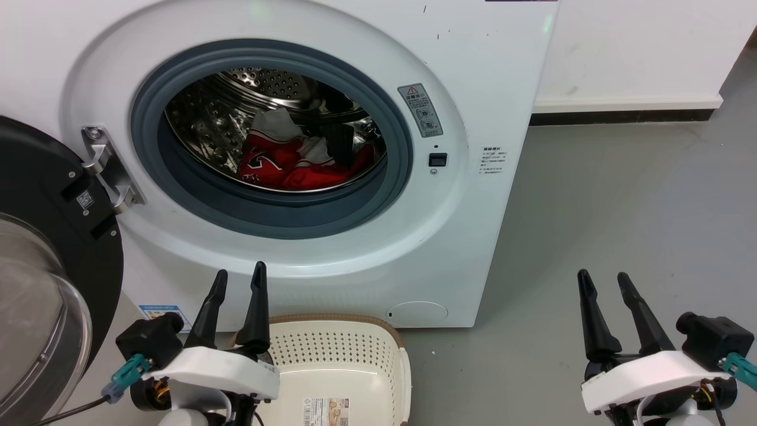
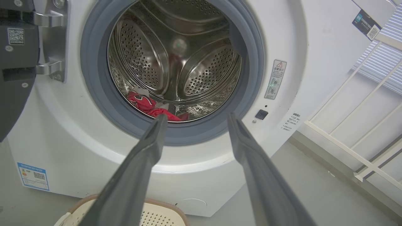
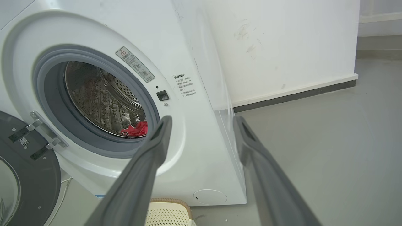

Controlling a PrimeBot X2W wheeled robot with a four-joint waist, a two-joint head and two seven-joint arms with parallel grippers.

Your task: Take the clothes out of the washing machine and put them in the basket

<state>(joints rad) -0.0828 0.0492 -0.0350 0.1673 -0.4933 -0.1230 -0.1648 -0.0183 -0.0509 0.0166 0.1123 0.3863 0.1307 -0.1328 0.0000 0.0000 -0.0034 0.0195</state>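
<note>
The white washing machine (image 1: 473, 71) stands with its door (image 1: 41, 248) swung open to the left. Red and white clothes (image 1: 290, 163) lie at the bottom of the steel drum (image 1: 236, 112); they also show as clothes (image 2: 147, 105) and clothes (image 3: 135, 128) in the wrist views. The cream basket (image 1: 349, 349) with a brown rim sits on the floor just before the machine, with nothing in it. My left gripper (image 1: 239, 278) is open above the basket's left edge, below the porthole. My right gripper (image 1: 603, 281) is open over the floor to the right of the machine.
Grey floor (image 1: 621, 207) stretches to the right of the washing machine, bounded by a white wall with a dark skirting (image 1: 621, 115). The open door's glass bowl (image 1: 35, 319) bulges out at the left. White window bars (image 2: 361, 125) show in the left wrist view.
</note>
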